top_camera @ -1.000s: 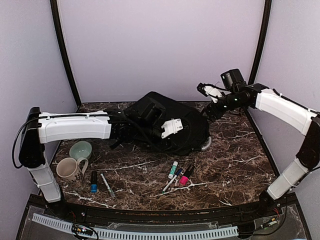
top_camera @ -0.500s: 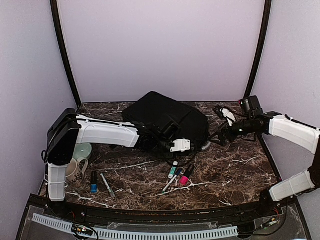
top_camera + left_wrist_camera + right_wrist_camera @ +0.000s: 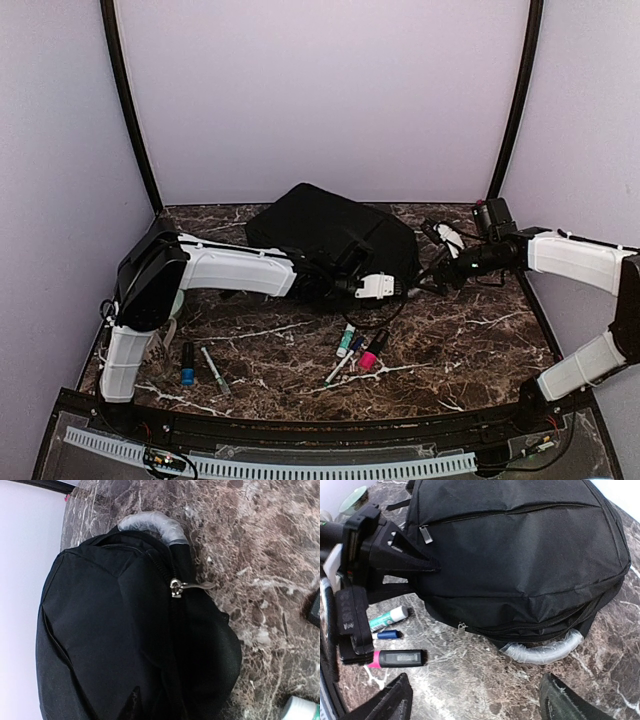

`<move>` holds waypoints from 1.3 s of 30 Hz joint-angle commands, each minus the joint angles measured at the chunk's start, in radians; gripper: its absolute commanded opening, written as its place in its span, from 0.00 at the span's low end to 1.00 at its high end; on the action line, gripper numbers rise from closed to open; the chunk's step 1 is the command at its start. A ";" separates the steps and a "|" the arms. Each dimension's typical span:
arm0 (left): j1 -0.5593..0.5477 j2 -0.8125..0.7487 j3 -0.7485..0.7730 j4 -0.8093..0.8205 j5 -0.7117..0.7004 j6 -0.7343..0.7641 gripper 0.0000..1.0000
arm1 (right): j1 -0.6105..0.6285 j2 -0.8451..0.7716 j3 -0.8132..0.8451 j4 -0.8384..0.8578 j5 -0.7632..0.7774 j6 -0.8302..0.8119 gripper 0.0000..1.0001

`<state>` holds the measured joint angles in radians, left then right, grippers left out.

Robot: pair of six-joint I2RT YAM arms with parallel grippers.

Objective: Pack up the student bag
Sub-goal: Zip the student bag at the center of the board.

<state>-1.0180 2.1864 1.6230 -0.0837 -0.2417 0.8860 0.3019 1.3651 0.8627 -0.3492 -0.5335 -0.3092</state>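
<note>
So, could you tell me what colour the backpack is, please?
The backpack is black; right wrist view shows it best.

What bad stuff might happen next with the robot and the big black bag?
1. The student bag looks zipped shut, and the left end effector is at plain fabric, away from the zipper pull; it might slip off or just tug the bag.
2. If the bag gets dragged, it may sweep away the pink highlighter and white-and-green marker lying right beside it.

Student bag (image 3: 320,225) back-centre on table (image 3: 470,340); marker cluster (image 3: 358,352) before it.
</note>
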 commanded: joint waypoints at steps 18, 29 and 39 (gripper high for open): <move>0.107 0.034 0.201 0.089 0.539 -0.590 0.00 | -0.001 0.081 0.047 0.057 0.059 0.035 0.48; 0.119 0.045 0.205 0.079 0.578 -0.611 0.00 | 0.062 0.219 0.093 0.153 0.050 0.053 0.49; 0.119 0.045 0.205 0.070 0.614 -0.635 0.00 | 0.091 0.316 0.135 0.228 0.071 0.087 0.49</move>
<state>-0.8864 2.2536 1.7844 -0.0761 0.2798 0.2775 0.3824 1.6619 0.9642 -0.1894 -0.4664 -0.2371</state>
